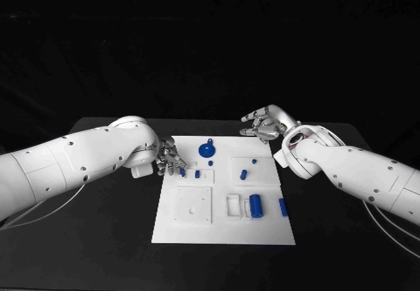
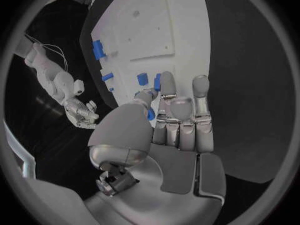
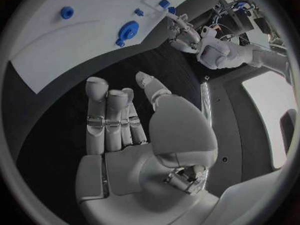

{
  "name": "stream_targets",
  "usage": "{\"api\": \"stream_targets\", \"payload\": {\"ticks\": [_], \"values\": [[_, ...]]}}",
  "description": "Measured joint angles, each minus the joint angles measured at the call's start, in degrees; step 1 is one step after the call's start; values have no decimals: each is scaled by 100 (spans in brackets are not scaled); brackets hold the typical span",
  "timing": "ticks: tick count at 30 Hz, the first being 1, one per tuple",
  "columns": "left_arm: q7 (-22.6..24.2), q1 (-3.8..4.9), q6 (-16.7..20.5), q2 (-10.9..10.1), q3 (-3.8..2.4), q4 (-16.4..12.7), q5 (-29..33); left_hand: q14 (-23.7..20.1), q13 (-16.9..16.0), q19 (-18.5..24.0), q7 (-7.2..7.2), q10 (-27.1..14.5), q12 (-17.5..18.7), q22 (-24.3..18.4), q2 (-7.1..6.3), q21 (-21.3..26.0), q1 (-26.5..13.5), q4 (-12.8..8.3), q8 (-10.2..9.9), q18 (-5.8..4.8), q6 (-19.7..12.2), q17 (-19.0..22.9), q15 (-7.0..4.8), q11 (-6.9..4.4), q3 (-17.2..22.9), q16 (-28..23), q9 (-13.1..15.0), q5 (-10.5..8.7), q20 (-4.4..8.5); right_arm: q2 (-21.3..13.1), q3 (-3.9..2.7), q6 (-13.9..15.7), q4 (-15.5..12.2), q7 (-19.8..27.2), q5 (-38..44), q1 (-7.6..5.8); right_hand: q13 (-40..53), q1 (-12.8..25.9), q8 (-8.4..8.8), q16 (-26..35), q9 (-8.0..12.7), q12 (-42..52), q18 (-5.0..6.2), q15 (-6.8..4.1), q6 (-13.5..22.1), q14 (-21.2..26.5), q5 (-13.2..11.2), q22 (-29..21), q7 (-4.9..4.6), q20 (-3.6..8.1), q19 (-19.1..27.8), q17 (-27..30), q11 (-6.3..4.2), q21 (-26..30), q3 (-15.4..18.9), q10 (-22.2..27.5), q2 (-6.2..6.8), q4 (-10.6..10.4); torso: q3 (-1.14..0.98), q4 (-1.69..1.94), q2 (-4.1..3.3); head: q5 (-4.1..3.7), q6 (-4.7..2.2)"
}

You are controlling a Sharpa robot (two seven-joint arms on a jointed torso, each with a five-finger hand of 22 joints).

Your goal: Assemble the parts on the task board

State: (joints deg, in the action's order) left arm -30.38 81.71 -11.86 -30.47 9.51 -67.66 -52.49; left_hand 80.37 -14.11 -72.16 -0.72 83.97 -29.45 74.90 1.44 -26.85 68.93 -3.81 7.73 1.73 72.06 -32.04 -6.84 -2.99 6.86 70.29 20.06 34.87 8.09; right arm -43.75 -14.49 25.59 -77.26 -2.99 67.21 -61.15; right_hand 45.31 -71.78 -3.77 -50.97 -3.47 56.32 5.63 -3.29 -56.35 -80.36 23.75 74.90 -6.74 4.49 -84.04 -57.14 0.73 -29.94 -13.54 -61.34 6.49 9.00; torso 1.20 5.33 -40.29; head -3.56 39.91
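The left hand (image 1: 168, 159) sits at the left edge of the task board (image 1: 263, 233), fingertips a little above the board beside a small blue part (image 1: 183, 172). In the left wrist view its fingers (image 2: 167, 92) stand close to a blue piece, but whether they pinch it cannot be told.

The task board is a white rectangular plate lying flat in the middle of the black surface (image 1: 105, 254). Just right of the left hand stands a short blue peg (image 1: 198, 174), and farther back a round blue wheel-like part (image 1: 206, 150) with a small blue piece (image 1: 212, 162) near it. A square raised panel (image 1: 192, 205) occupies the near left. Toward the near right a blue cylinder (image 1: 255, 205) lies beside a white bracket (image 1: 233, 205), with a slim blue bar (image 1: 283, 207) at the right edge. Two small blue parts (image 1: 244, 174) lie mid-board.

The right hand (image 1: 265, 124) hovers above the board's far right corner, fingers apart and loosely curled, holding nothing.
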Motion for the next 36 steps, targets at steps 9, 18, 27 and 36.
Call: {"api": "stream_targets", "payload": {"ticks": [9,18,27,36], "values": [[73,2,619,-274,2,-496,-64,30,20,0,4,20,-68,0,-42,-31,12,0,0,0,45,-13,-10,-20,0,0,-9,34,0,-13,0,0,7,3,-15,0,0,0,0,0,0,0,0,0,0,0,0,0,0,0,0,0,0,0,0,0,0,0,7,-10,-5,16,5],[299,1,1589,-537,67,-1003,-407,72,62,-1,35,61,-151,3,-119,-75,28,0,-32,1,137,-24,-32,-60,0,0,-51,67,0,-36,0,0,3,4,-28,3,0,0,0,0,0,0,0,0,0,0,0,0,0,0,0,0,0,0,0,0,0,0,5,-8,-8,32,8],[553,-17,2623,-784,355,-1360,-863,93,87,-1,25,72,-183,4,-190,-120,52,24,-42,1,190,-84,-33,-69,24,70,-69,123,0,-66,0,0,-15,4,-34,4,-2,0,0,0,0,0,0,0,0,0,0,0,0,0,0,0,0,0,0,0,0,0,-2,-7,-1,96,-8],[752,-149,3413,-992,426,-1649,-1319,94,108,-1,36,73,-217,3,-264,-147,53,76,-70,0,244,-102,-31,-68,76,93,-85,189,-1,-107,0,1,-39,4,-42,9,-5,0,0,0,0,0,0,0,0,0,0,0,0,0,0,0,0,0,0,0,0,0,-7,-11,-8,129,-9]]}}
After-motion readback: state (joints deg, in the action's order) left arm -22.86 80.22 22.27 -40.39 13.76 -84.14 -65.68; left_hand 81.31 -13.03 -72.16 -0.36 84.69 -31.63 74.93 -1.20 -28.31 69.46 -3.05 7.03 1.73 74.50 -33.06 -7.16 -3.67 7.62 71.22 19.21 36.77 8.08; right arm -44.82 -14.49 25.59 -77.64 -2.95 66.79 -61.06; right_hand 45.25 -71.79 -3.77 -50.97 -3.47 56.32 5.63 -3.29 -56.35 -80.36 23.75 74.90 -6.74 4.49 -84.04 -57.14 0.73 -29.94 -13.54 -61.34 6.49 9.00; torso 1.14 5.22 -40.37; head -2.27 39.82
